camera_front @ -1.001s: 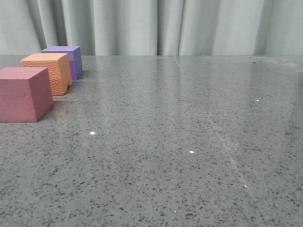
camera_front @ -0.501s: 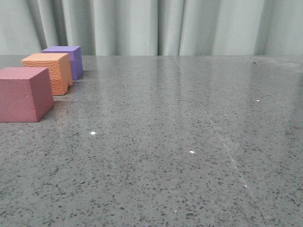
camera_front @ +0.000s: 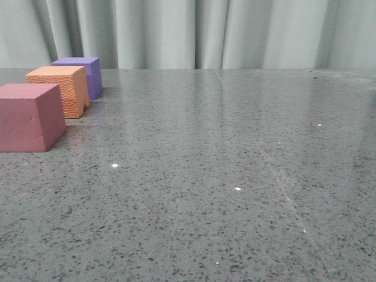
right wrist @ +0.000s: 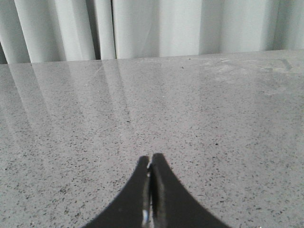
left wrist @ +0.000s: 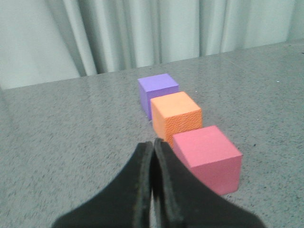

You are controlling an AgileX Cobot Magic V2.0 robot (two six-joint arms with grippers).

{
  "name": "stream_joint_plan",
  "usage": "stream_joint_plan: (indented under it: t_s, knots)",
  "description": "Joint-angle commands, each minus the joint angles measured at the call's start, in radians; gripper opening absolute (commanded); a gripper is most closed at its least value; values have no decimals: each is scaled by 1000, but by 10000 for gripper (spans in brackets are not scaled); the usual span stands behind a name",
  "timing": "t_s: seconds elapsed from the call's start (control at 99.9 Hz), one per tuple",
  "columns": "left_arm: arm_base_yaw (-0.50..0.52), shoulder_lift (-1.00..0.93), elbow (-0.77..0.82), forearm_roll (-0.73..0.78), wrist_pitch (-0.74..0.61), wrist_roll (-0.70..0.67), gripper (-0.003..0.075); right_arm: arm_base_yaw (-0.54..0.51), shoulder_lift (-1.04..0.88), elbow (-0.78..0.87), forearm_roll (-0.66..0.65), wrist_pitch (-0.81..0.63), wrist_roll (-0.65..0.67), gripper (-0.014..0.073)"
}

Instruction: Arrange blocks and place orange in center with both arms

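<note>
Three cubes are lining up on my speckled desk (camera_front: 223, 176): smooth pink block (camera_front: 30, 116), pebbled orange (camera_front: 60, 89) in the middle, purple block (camera_front: 82, 74) behind. Only my wrist views are showing my left hand (left wrist: 153, 147) and right hand (right wrist: 150, 164), both clenched on nothing.

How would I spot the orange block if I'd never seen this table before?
Look at the grey speckled table with pale curtains behind it. Along its left side three cubes stand in a row running away from the robot. The orange block is the middle one, between the pink cube and the purple cube, and only it has a pebbled surface.
</note>
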Motion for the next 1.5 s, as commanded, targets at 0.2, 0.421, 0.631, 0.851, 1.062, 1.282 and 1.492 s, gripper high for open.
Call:
stream_joint_plan:
  t_s: [0.2,0.421,0.631,0.851,1.062,1.282,1.492]
  knots:
    - [123,-155,130,-181,-184,210,-19,-7,-24,-14,4,-81,-8,-67]
    - [129,-262,245,-213,-203,210,-19,-7,-24,-14,4,-81,-8,-67]
    - [145,-289,302,-229,-219,210,-19,-7,-23,-14,4,-81,-8,-67]
    - [244,-289,342,-229,-343,210,-19,-7,-23,-14,4,-81,-8,-67]
    - [307,-289,389,-229,-442,210,-19,-7,-23,-14,4,-81,-8,-67]
    - [316,-289,404,-229,-462,210,-19,-7,-23,-14,4,-81,-8,-67]
    - [316,-289,404,-229,-462,210,-19,-7,-23,-14,4,-81,-8,-67]
